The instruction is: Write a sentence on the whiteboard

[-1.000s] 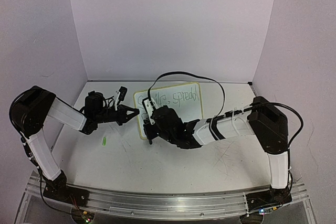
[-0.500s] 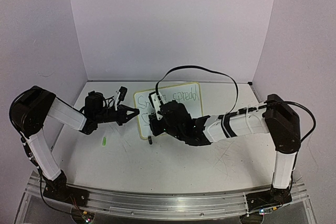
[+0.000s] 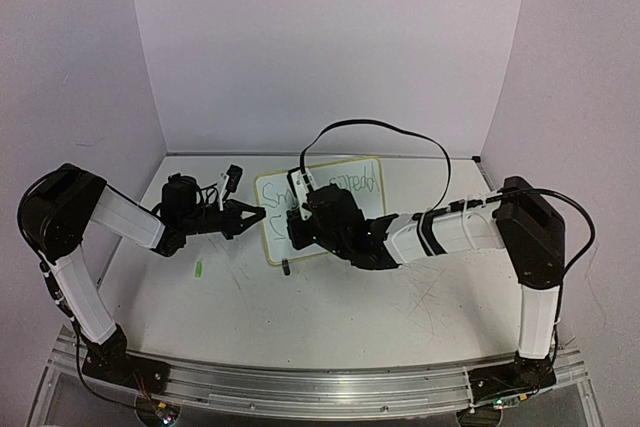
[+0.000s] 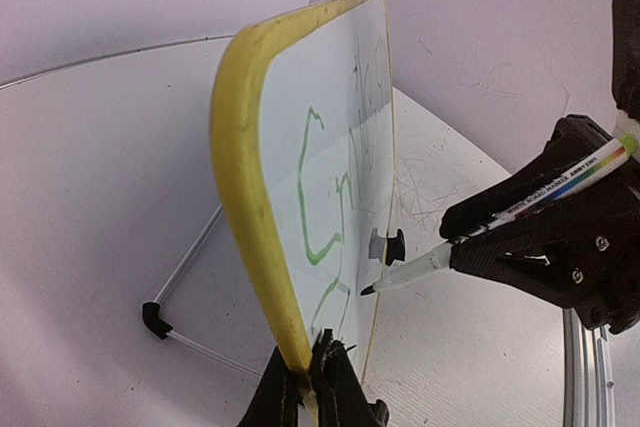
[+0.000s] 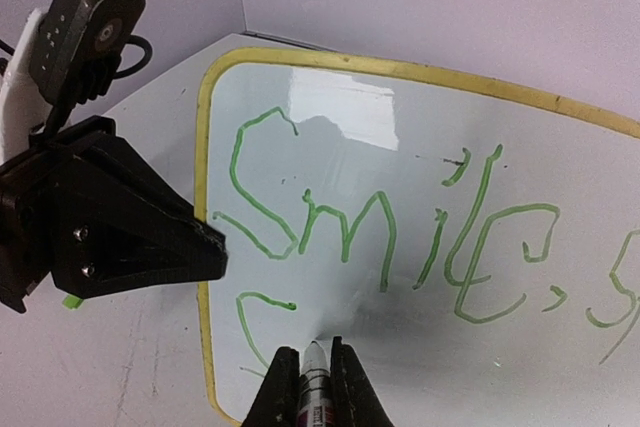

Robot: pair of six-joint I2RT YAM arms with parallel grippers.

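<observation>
The left pincer [image 4: 315, 367] clamps the standing whiteboard [image 4: 340, 127] by its yellow edge. The right pincer [image 5: 305, 379] grips a marker [image 4: 500, 219], tip close beneath the green sentence [image 5: 385, 237].

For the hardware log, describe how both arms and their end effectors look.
The left arm and right arm have white link covers between bulky black joint housings. The left end effector and right end effector are matte black, with angular wedge-shaped fingers fixed by small screws. A thin black cable loops above the right arm's wrist.
</observation>
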